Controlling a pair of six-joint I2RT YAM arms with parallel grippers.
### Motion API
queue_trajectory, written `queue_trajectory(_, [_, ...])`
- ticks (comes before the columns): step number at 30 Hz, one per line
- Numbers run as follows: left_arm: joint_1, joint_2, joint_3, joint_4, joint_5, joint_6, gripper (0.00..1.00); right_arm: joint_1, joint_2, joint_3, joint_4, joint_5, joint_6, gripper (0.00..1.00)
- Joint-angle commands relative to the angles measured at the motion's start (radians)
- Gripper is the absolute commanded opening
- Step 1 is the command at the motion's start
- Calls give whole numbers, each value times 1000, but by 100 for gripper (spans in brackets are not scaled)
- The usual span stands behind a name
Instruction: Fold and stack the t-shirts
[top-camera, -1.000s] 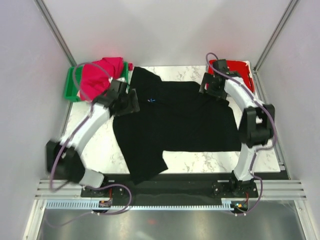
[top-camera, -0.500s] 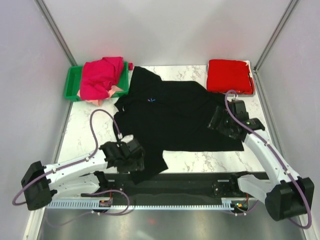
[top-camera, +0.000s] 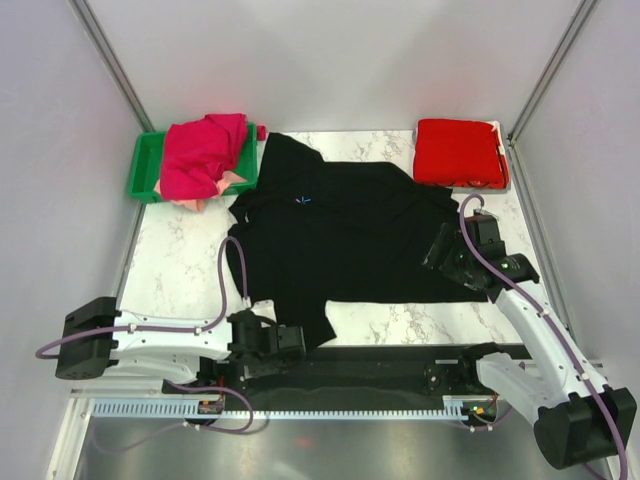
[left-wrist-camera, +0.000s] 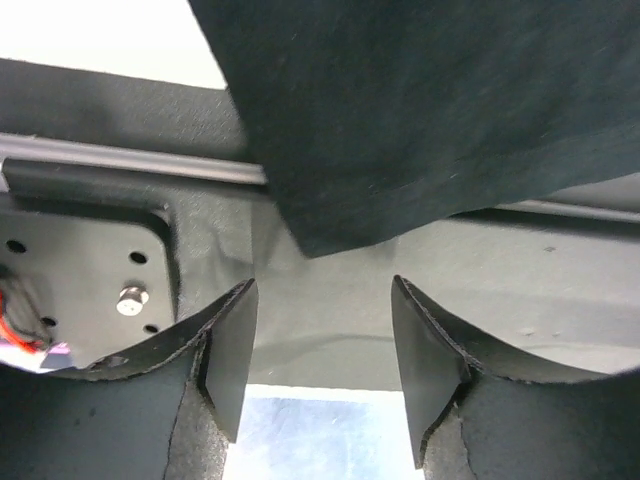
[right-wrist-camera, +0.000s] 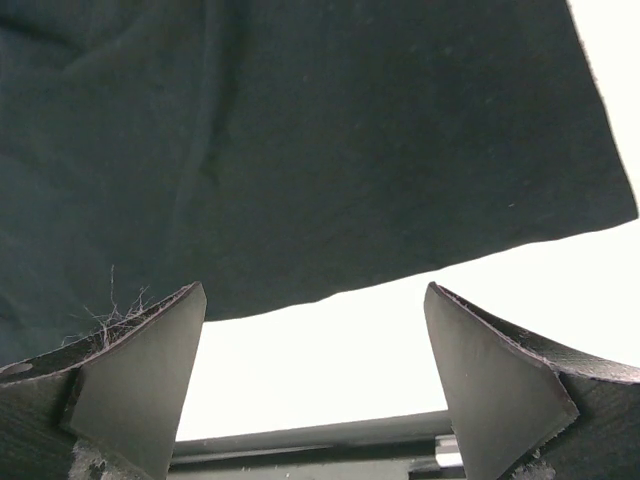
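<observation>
A large black t-shirt (top-camera: 340, 240) lies spread over the middle of the table, with a tiny blue logo (top-camera: 304, 201) near its top left. Its near-left corner hangs over the front edge. My left gripper (top-camera: 292, 341) is open and empty, low at that edge. In the left wrist view the hanging black corner (left-wrist-camera: 420, 110) is just beyond the open gripper (left-wrist-camera: 322, 370). My right gripper (top-camera: 438, 248) is open and empty over the shirt's right hem. The hem (right-wrist-camera: 300, 130) lies just ahead of the gripper (right-wrist-camera: 315, 370). A folded red t-shirt (top-camera: 458, 152) lies at the back right.
A green bin (top-camera: 146, 165) at the back left holds a crumpled magenta t-shirt (top-camera: 203, 152) with a peach one (top-camera: 232, 180) showing under it. The black mounting rail (left-wrist-camera: 560, 280) runs along the table's front edge. Bare marble (top-camera: 180, 260) lies left of the black shirt.
Both arms have drawn back from the far end of the black shirt. The left gripper dropped to the front edge by the hanging corner. The right gripper moved near the right hem.
</observation>
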Motion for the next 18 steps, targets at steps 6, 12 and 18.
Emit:
queue_trajectory(6, [-2,-13,19,32,-167,-80,63,2,-23,2,15,87,21,98])
queue_trajectory(12, [19,-114,-113,84,-169,-115,56,2,-4,-21,30,102,44,98])
queue_trajectory(18, [56,-113,-148,190,-158,-44,40,2,-17,-103,36,201,152,98])
